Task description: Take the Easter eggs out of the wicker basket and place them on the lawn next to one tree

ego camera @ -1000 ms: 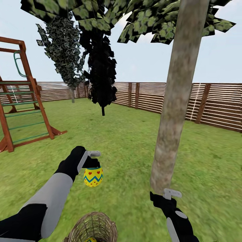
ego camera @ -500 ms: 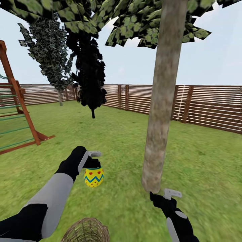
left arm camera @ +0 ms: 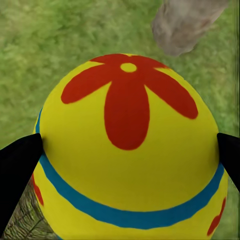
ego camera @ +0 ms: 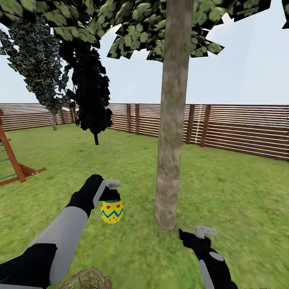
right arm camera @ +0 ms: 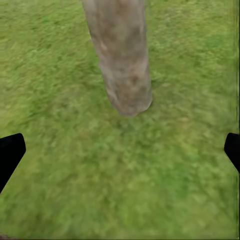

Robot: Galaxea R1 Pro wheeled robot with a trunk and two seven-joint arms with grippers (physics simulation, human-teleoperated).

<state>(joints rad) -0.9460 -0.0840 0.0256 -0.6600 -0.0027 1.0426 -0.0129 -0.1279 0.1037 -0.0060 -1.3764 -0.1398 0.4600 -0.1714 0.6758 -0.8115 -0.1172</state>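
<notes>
Head and left wrist views: wicker basket (ego camera: 86, 279)

egg (ego camera: 112, 211): yellow, blue zigzag, red flower | trunk (ego camera: 170, 132): mottled grey-beige | basket (ego camera: 86, 279): seemingly tan weave

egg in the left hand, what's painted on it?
Easter egg: yellow, red flower on its end, blue-green band, best in the left wrist view; head view adds zigzag and red hearts.

The left arm (ego camera: 60, 237) is showing a light grey forearm between black sections; each black tool is wearing pale grey fittings: left tool (ego camera: 111, 192), right tool (ego camera: 199, 236).
</notes>
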